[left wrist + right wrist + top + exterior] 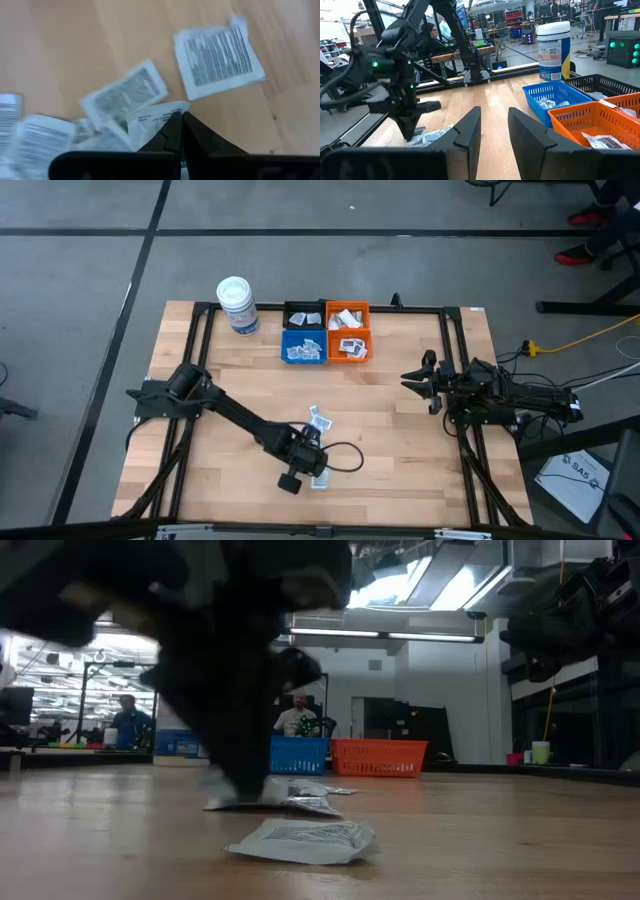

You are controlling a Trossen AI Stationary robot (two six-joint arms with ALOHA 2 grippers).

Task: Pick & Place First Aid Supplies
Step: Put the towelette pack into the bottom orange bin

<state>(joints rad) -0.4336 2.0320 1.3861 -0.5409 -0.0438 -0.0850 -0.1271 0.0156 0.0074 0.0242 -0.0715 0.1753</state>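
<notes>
Sachets lie loose in a small scatter on the near middle of the wooden table, well apart from the bins at the far edge; we judge they are there as the pile to be sorted, one at a time. We see the left gripper down among them, its fingers pressed together with the corner of one white sachet pinched between the tips; the low reach suits flat packets that can only be nipped by an edge. The right gripper waits above the right side of the table, pointed toward the middle, its fingers apart and empty; we take it to be kept clear so the working arm has room.

Some sachets already sit in the blue bin and the orange bin, with the black bin behind and a white tub just beside them; so the sorting looks partly done.

The high view gives the layout but hides the pinch under the wrist; only the left wrist view shows the tips meeting on paper. The low view shows one sachet lying apart, nearer the table's front edge.
</notes>
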